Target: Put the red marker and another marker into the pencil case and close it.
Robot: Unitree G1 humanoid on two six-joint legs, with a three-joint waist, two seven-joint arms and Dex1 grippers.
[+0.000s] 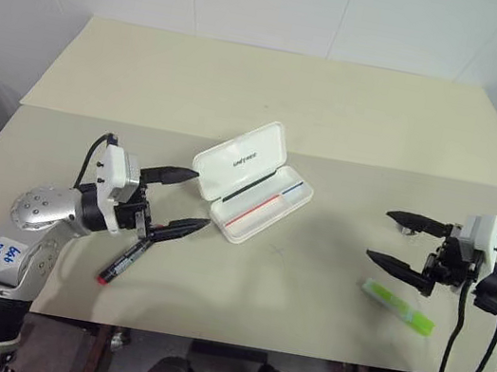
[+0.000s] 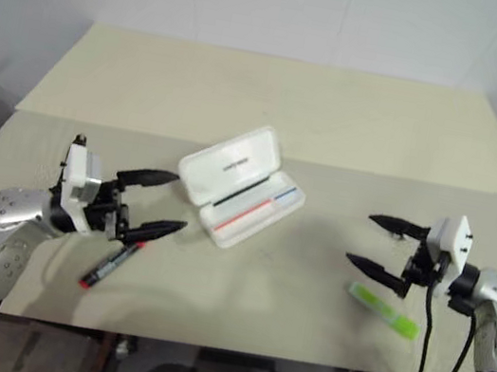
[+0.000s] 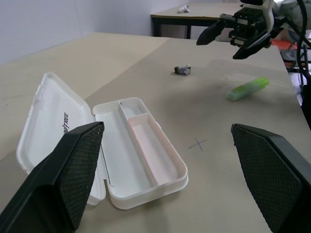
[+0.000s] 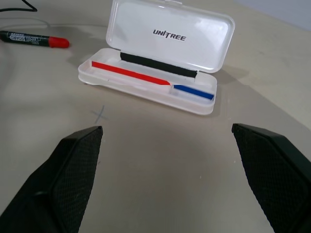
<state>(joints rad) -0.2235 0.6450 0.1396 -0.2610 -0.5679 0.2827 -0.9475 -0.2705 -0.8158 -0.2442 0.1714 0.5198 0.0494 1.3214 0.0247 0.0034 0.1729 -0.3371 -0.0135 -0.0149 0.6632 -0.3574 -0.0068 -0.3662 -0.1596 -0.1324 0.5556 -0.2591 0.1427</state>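
I see the pencil case (image 1: 251,181) lying open at frame centre, lid tipped back, both markers still outside it. The red marker (image 1: 124,262) lies lower left on the tabletop (image 1: 357,118), under my left claw (image 1: 181,199), whose jaws stand wide and empty. The green highlighter (image 1: 398,307) sits lower right, just beside the right claw (image 1: 403,240), also wide and empty. My worry: a shallow pinch rolls either marker away, or an arm nudges the light case askew.
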